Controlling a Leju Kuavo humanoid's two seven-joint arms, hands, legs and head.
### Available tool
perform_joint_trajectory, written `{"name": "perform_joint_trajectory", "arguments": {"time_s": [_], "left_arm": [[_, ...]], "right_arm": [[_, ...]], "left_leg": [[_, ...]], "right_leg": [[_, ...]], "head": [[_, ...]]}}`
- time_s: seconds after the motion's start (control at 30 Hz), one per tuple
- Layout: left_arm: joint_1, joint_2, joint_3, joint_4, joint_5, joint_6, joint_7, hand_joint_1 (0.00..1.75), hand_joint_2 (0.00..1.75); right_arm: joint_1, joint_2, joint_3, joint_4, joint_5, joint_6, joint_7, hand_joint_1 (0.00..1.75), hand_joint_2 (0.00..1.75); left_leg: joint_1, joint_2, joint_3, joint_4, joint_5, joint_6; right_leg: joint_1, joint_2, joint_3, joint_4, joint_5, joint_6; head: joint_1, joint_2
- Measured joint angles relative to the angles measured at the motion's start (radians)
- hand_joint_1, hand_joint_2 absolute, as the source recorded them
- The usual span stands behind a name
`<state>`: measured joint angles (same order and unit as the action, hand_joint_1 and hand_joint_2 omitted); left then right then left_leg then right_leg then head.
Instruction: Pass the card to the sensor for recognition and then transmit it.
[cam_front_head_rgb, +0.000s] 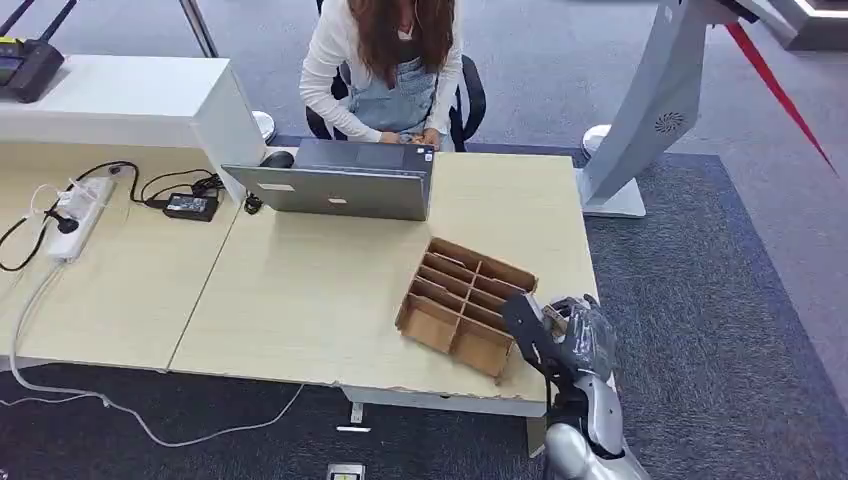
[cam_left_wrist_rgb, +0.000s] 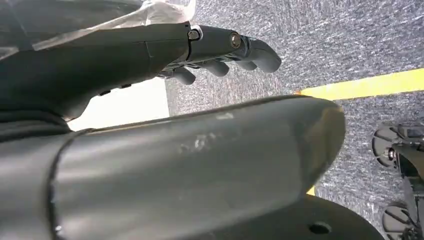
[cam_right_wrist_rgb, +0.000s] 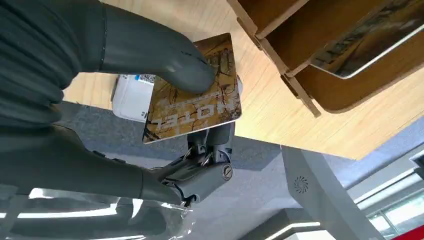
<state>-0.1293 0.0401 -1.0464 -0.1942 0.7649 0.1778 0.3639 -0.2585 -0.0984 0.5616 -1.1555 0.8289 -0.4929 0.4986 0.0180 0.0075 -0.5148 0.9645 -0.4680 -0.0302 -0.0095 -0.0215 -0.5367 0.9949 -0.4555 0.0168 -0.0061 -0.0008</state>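
Right hand (cam_right_wrist_rgb: 165, 75) pinches a brown hotel key card (cam_right_wrist_rgb: 192, 92) between its thick grey thumb on top and darker fingers (cam_right_wrist_rgb: 207, 165) beneath, seen close in the right wrist view. A white sensor box (cam_right_wrist_rgb: 131, 95) lies just behind the card, at the edge of the wooden table (cam_right_wrist_rgb: 260, 107). A second card (cam_right_wrist_rgb: 370, 40) rests in a compartment of the cardboard divider tray (cam_right_wrist_rgb: 300, 55) nearby.

From the head view, the right hand (cam_front_head_rgb: 570, 335) hovers at the table's near right corner, just beside the divider tray (cam_front_head_rgb: 465, 305); the card and sensor are hidden there. Beyond the tray, a person (cam_front_head_rgb: 385, 65) sits behind a grey laptop (cam_front_head_rgb: 340, 180).

Left hand (cam_left_wrist_rgb: 220, 47) hangs over grey carpet (cam_left_wrist_rgb: 320, 45), fingers loosely extended, gripping nothing.
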Motion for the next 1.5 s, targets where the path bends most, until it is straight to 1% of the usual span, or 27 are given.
{"name": "perform_joint_trajectory", "arguments": {"time_s": [0.37, 0.7, 0.93, 1.03, 1.1, 1.13, 1.17, 1.23, 1.27, 1.33, 1.5], "left_arm": [[0.001, 0.006, 0.0, 0.0, 0.002, 0.0, 0.0, 0.0, 0.0], [0.001, 0.007, 0.0, 0.0, 0.004, 0.0, 0.0, 0.0, 0.0], [0.001, 0.007, 0.0, 0.0, 0.006, -0.001, 0.0, 0.0, 0.0], [0.002, 0.008, 0.0, 0.0, 0.005, -0.001, 0.0, 0.0, 0.0], [0.003, 0.008, 0.0, 0.0, -0.001, -0.001, 0.0, 0.0, 0.0], [0.003, 0.008, 0.0, 0.0, -0.003, -0.001, 0.0, 0.0, 0.0], [0.004, 0.008, 0.0, 0.0, -0.006, 0.0, 0.0, 0.0, 0.0], [0.004, 0.008, 0.0, 0.0, -0.01, 0.002, 0.0, 0.0, 0.0], [0.004, 0.009, 0.0, 0.0, -0.011, 0.002, 0.0, 0.0, 0.0], [0.005, 0.009, 0.0, 0.0, -0.012, 0.002, 0.0, 0.0, 0.0], [0.004, 0.009, 0.0, 0.0, -0.019, 0.002, -0.002, 0.0, 0.0]], "right_arm": [[-0.01, 0.018, 0.017, 0.022, -0.014, -0.005, -0.015, 1.75, 1.75], [-0.014, 0.018, 0.029, 0.032, -0.015, -0.005, -0.016, 1.75, 1.75], [-0.033, 0.011, 0.032, 0.034, -0.005, -0.023, -0.011, 1.75, 1.75], [-0.056, -0.009, 0.032, 0.0, 0.033, -0.024, 0.003, 1.75, 1.75], [-0.081, -0.029, 0.032, -0.032, 0.149, -0.051, 0.019, 1.75, 1.75], [-0.103, -0.045, 0.032, -0.066, 0.218, -0.027, 0.033, 1.75, 1.75], [-0.129, -0.059, 0.031, -0.104, 0.255, 0.014, 0.039, 1.75, 1.75], [-0.182, -0.084, 0.024, -0.178, 0.3, 0.084, 0.037, 1.75, 1.75], [-0.199, -0.093, 0.024, -0.212, 0.312, 0.098, 0.034, 1.75, 1.75], [-0.222, -0.112, 0.024, -0.283, 0.333, 0.115, 0.027, 1.75, 1.75], [-0.254, -0.138, 0.027, -0.372, 0.396, 0.117, 0.001, 1.75, 1.75]], "left_leg": [[0.0, 0.0, 0.0, 0.0, 0.0, 0.0], [0.0, 0.0, 0.0, 0.0, 0.0, 0.0], [0.0, 0.0, 0.0, 0.0, 0.0, 0.0], [0.0, 0.0, 0.001, 0.0, 0.0, 0.0], [0.0, 0.0, 0.0, 0.0, 0.0, 0.0], [-0.001, 0.0, 0.0, 0.0, 0.0, 0.0], [-0.001, 0.001, 0.001, 0.0, 0.0, 0.0], [-0.001, 0.002, 0.002, 0.001, 0.0, 0.0], [-0.001, 0.002, 0.002, 0.001, 0.0, 0.0], [-0.001, 0.002, 0.001, 0.001, 0.0, 0.0], [-0.001, 0.002, 0.001, 0.0, 0.0, 0.0]], "right_leg": [[0.0, 0.0, 0.0, 0.0, 0.0, 0.0], [0.0, 0.0, 0.0, 0.0, 0.0, 0.0], [0.0, 0.0, 0.0, 0.0, 0.0, 0.0], [0.0, 0.0, 0.0, 0.0, 0.0, 0.0], [0.0, 0.0, 0.0, 0.0, 0.001, 0.0], [-0.001, 0.0, 0.0, 0.0, 0.001, -0.001], [-0.001, 0.001, 0.0, 0.0, 0.001, -0.001], [-0.001, 0.001, 0.0, 0.0, 0.001, -0.001], [-0.001, 0.001, 0.0, 0.0, 0.001, -0.001], [-0.001, 0.001, 0.0, 0.0, 0.001, -0.001], [-0.001, 0.001, 0.0, 0.0, 0.001, -0.001]], "head": [[0.0, 0.0], [0.0, 0.0], [0.0, 0.0], [0.0, 0.0], [0.0, 0.0], [0.0, 0.0], [0.0, 0.0], [0.0, 0.0], [0.0, 0.0], [0.0, 0.0], [0.0, 0.0]]}}
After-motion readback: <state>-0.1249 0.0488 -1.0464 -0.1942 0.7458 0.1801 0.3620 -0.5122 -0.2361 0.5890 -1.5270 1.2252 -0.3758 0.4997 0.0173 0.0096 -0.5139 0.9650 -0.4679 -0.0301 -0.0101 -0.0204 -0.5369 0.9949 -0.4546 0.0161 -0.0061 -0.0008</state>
